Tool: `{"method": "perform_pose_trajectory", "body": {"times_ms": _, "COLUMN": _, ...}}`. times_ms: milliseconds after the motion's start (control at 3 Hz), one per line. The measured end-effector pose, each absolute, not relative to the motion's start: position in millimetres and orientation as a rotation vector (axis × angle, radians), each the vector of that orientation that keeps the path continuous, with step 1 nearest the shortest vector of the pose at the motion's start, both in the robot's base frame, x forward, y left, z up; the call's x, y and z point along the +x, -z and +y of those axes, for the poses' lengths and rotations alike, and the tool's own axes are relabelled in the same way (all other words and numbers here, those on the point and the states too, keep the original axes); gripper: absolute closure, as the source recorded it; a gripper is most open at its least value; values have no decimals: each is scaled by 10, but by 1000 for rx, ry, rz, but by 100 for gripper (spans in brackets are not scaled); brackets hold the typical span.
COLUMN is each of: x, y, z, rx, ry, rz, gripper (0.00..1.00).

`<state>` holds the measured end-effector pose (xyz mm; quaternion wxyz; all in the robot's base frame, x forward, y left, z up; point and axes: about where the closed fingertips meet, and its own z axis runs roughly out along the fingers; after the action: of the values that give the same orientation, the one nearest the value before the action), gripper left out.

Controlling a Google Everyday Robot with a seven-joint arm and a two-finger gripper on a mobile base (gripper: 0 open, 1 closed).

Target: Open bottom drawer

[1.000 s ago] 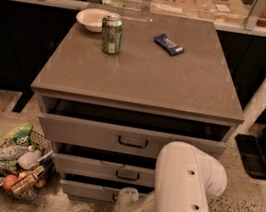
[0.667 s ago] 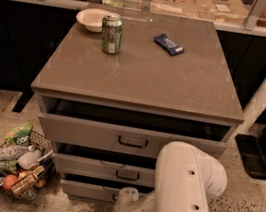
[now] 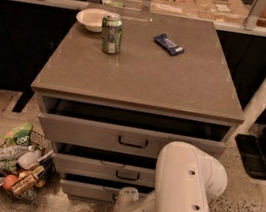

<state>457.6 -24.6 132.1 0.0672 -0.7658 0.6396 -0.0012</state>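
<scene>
The bottom drawer (image 3: 86,190) is the lowest grey-beige front of the cabinet, with a dark gap above it. Its black handle is mostly hidden behind my gripper (image 3: 123,201), which sits at the drawer front's centre, low near the floor. The white arm (image 3: 183,197) reaches down in front of the cabinet's right side and covers the right part of the lower drawers. The middle drawer (image 3: 92,168) and the top drawer (image 3: 88,133) are above, each with a black handle and a dark gap over it.
On the cabinet top stand a green can (image 3: 111,33), a white bowl (image 3: 91,19) and a blue packet (image 3: 168,44). A wire basket (image 3: 16,164) of groceries sits on the floor at the left. A black base (image 3: 254,156) lies on the floor at the right.
</scene>
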Motion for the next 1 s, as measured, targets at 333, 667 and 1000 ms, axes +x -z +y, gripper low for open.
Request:
{"method": "perform_pose_trajectory", "body": {"times_ms": 333, "x": 4561, "y": -1513, "z": -283, "rx": -2302, "ry": 72, "rz": 1932, "gripper": 0}}
{"method": "perform_pose_trajectory", "body": {"times_ms": 667, "x": 4515, "y": -2035, "z": -356, "rx": -2272, "ry": 245, "rz": 1931, "gripper": 0}}
{"method": "perform_pose_trajectory", "body": {"times_ms": 1000, "x": 4467, "y": -2095, "z": -439, "rx": -2287, "ry": 298, "rz": 1942, "gripper": 0}}
